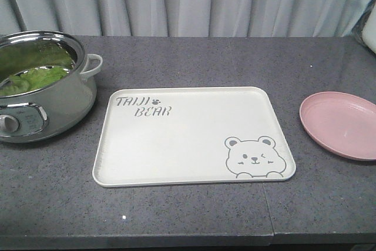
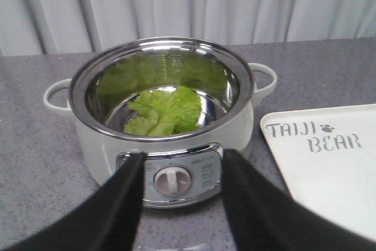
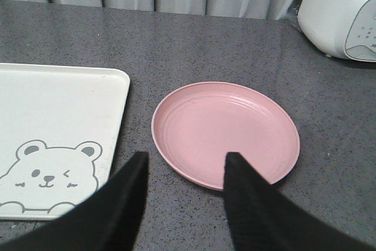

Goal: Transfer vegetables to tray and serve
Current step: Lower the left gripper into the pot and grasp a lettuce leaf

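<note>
The vegetables (image 2: 165,110), crinkly green lettuce leaves, lie in the bottom of a steel-lined electric pot (image 2: 117,145); in the front view they (image 1: 36,77) show at the far left. The cream-white tray (image 1: 176,151) with "TAIJI BEAR" lettering and a bear drawing lies bare in the middle of the table; its corner (image 2: 329,163) and its bear end (image 3: 64,104) show in the wrist views. My left gripper (image 2: 183,160) is open, hovering in front of the pot's dial. My right gripper (image 3: 187,161) is open above the table between tray and pink plate.
A round pink plate (image 1: 343,123) sits right of the tray, also in the right wrist view (image 3: 226,130). A white appliance (image 3: 343,13) stands at the back right. Grey curtains hang behind the dark speckled table (image 1: 194,63).
</note>
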